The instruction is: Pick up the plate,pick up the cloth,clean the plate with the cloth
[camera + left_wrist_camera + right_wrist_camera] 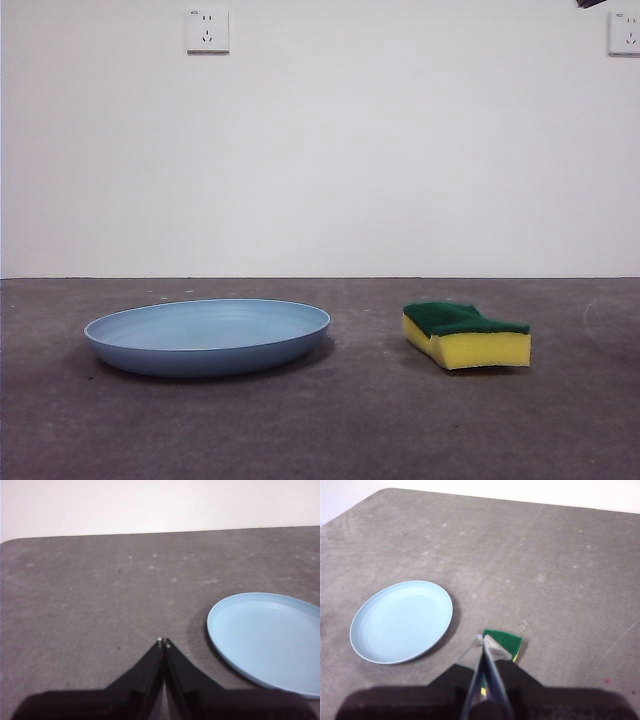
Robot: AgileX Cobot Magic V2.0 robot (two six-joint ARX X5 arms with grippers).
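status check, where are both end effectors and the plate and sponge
Left end effector shut, empty, beside plate. Right end effector shut, above sponge, not gripping. Both flat on table, apart. Nothing in the way.

Grey mottled table (330, 430) carries two items lying flat and well apart: light-blue plate (207, 335) and yellow sponge (466, 335), green scouring side up.
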